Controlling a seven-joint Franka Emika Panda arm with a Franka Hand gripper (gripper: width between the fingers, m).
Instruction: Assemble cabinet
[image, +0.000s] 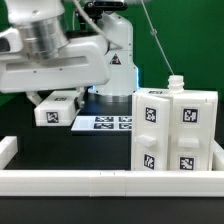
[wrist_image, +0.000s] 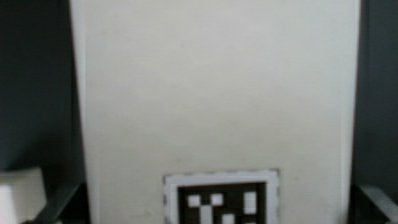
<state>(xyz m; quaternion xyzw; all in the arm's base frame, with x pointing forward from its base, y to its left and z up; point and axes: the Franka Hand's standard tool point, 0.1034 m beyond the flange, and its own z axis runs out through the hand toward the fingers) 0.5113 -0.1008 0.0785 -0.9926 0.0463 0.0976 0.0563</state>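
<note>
The claw (wrist_image: 217, 212) stands wide, and a white panel (wrist_image: 214, 95) lies lengthwise between its fingers. In the wrist view the panel fills nearly the whole frame. The 2 dark fingers (wrist_image: 54, 205) sit just outside its long edges, 1 to each side. Whether the pads press on those edges or only stand beside them cannot be told. 1 black-and-white square tag (wrist_image: 222, 205) sits on the panel's face, at the end nearest the claw. A small white corner (wrist_image: 18, 188) shows just beside one finger; what it belongs to cannot be told.

In the exterior view the arm (image: 60, 55) reaches in from the exterior view's left, and the tagged panel shows right under its hand, over the black table (image: 100, 150).

The cabinet (image: 175, 135) stands upright on the table, well apart from the claw, toward the exterior view's right. It is a tall white boxy body, and 4 square tags show on the faces turned to the camera. A small white peg (image: 175, 82) rises from its top.

The marker board (image: 105, 122) lies flat on the table between the claw and the cabinet, nearer the claw. A long low white rail (image: 100, 180) runs across the table, nearer the camera than the claw, and the cabinet stands just behind its right part.
</note>
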